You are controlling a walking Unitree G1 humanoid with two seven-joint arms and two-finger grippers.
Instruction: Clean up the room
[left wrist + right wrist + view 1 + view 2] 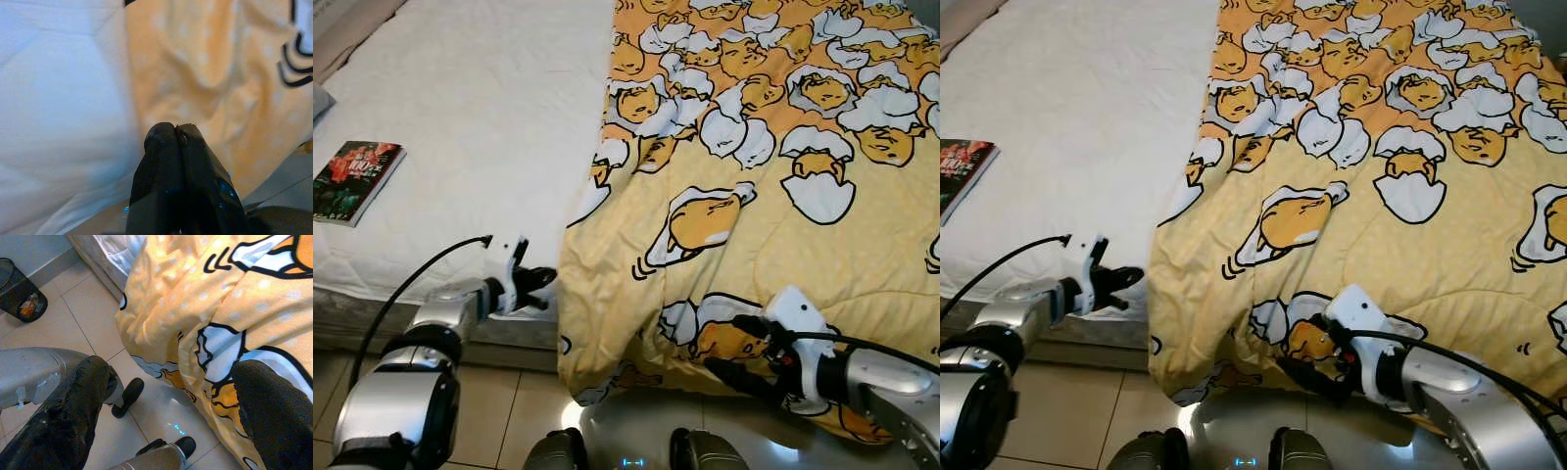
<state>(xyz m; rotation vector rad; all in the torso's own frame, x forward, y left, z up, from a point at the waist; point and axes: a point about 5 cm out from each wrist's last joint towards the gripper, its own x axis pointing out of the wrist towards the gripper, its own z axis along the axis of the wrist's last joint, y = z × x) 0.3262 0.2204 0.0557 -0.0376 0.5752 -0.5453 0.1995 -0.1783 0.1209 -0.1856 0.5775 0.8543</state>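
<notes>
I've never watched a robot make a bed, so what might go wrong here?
The left gripper is shut beside the yellow blanket edge with no cloth between its fingers, so a pull may move nothing. The right gripper is open at the hanging hem; it could snag or drag cloth onto the floor. The book might get covered.

Blanket was spread over bed's right half, hanging past its front edge; book was laid far left.
</notes>
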